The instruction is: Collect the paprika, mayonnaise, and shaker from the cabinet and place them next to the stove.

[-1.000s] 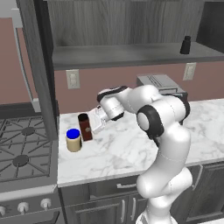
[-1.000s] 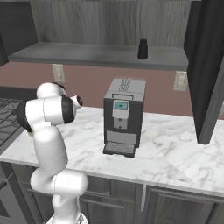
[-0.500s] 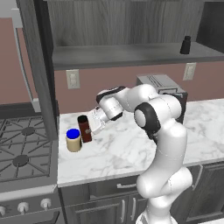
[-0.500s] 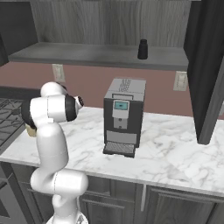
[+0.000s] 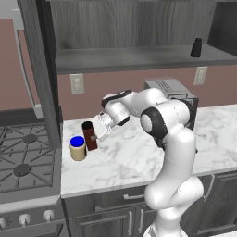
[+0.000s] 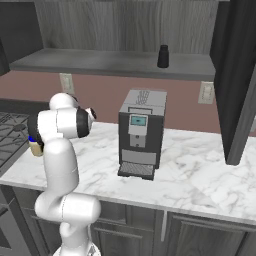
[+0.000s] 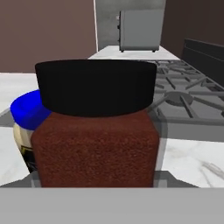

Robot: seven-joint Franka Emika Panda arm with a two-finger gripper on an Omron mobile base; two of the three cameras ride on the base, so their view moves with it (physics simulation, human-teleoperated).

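Observation:
The paprika [image 5: 89, 135], a dark red-brown bottle with a black cap, stands upright at the counter's left end, its base at or just above the marble. My gripper [image 5: 95, 134] is shut on it from the right. In the hand view the paprika [image 7: 96, 131] is very close. The mayonnaise [image 5: 77, 148], a cream jar with a blue lid, stands right beside it on the stove side, its lid [image 7: 24, 109] showing behind the bottle. The stove [image 5: 23, 159] lies just left of both. The black shaker [image 5: 197, 47] stands on the cabinet shelf [image 5: 139, 58] at the far right, shaker [image 6: 163, 56] also seen from the other side.
A grey coffee machine [image 6: 141, 132] stands on the counter against the wall, right of my arm. A dark cabinet side panel [image 5: 44, 69] rises between stove and counter. Wall outlets [image 5: 76, 83] sit on the backsplash. Bare marble counter [image 6: 200, 170] stretches to the right.
My hand has eased slightly down and left with the paprika, closer to the mayonnaise. The jar and the shaker have stayed put.

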